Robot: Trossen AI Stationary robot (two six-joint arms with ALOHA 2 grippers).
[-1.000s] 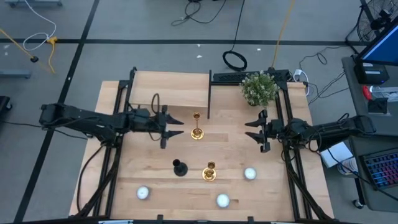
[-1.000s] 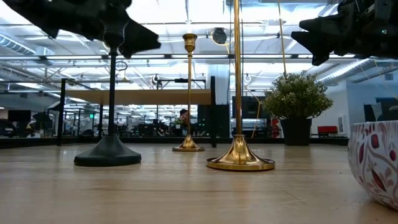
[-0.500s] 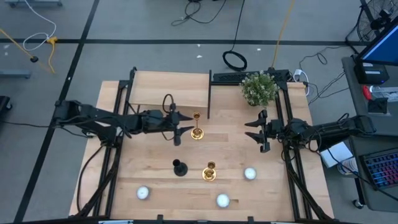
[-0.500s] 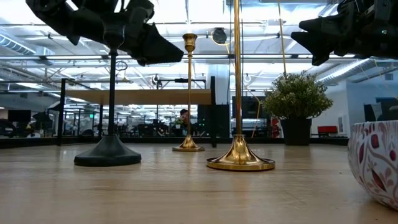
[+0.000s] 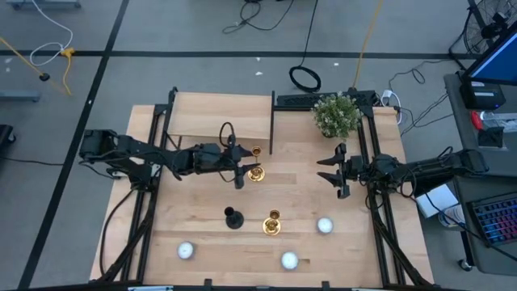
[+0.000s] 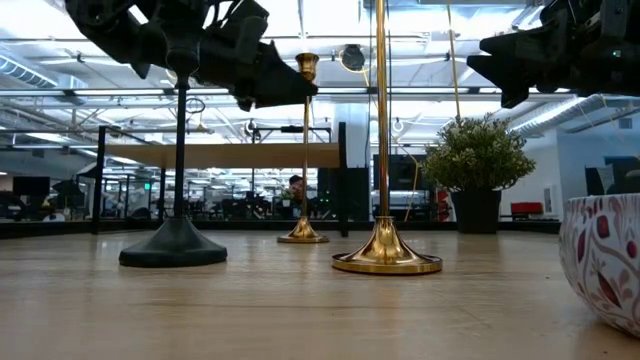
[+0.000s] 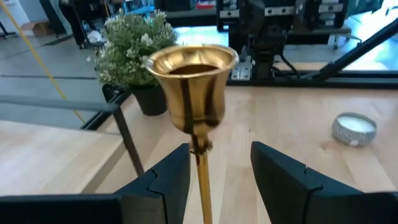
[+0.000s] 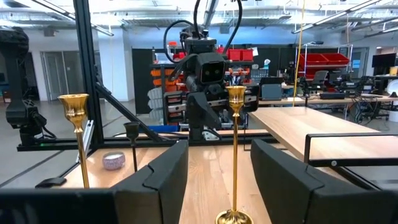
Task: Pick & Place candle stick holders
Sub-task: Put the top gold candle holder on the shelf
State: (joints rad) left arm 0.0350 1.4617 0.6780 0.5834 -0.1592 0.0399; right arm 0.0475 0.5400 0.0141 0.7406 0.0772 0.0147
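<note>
One gold candlestick (image 5: 255, 170) stands upright on its round base at mid-table; its cup (image 7: 191, 87) fills the left wrist view. My left gripper (image 5: 242, 167) is open just left of it, with a finger on either side of the thin stem (image 7: 202, 183) below the cup, not touching it. A second gold candlestick (image 5: 271, 224) and a black one (image 5: 233, 217) stand nearer the front edge. My right gripper (image 5: 333, 170) is open and empty at the right side, facing the candlesticks (image 8: 235, 155).
A bushy green plant (image 5: 336, 115) in a dark pot stands at the far right. Three small white bowls (image 5: 186, 250) (image 5: 289, 259) (image 5: 325, 225) sit near the front edge. A raised wooden board (image 5: 218, 115) and a dark upright post (image 5: 271, 121) stand at the back.
My left gripper has moved toward the table's right edge, up to the far gold candlestick, and its open fingers now stand on either side of the stem. The candlesticks have stayed where they were.
</note>
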